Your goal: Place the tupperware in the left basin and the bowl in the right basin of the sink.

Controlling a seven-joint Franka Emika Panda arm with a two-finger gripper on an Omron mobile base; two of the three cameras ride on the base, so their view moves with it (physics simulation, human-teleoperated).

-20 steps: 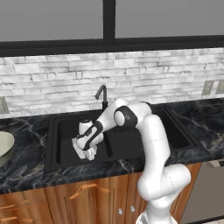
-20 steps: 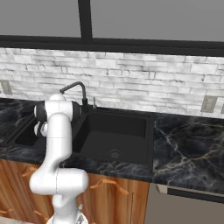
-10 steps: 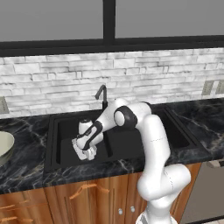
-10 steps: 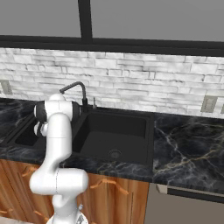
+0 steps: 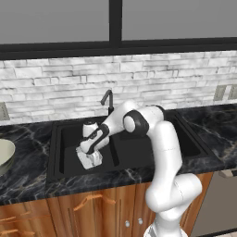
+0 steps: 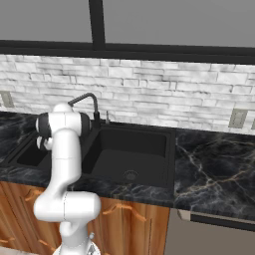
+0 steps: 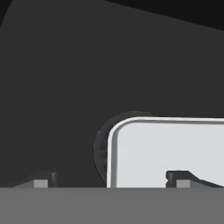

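1. down in the left basin [image 5: 69, 143] of the sink [image 5: 55, 173], the tupperware [image 5: 90, 159] lies on the black floor, right under the gripper [image 5: 89, 149].
2. from the hand view, the tupperware [image 7: 175, 151] sits over the drain [image 7: 101, 151], its rounded corner toward the middle of the picture; one fingertip [image 7: 39, 181] stands outside its rim and the other rises over its pale inside.
3. the jaws stand wide apart with nothing between them, so the gripper holds nothing; whether a tip touches the rim i cannot tell.
4. the bowl [image 5: 3, 157] rests on the counter at the far left, well apart from the gripper and on the far side of the left basin from the right basin [image 6: 132, 159].
5. my judgement: the tupperware half looks done, and the next move turns on this, that the bowl lies leftward of the gripper while its basin lies rightward, so the arm must lift clear of the sink wall, reach left, then carry across the divider.
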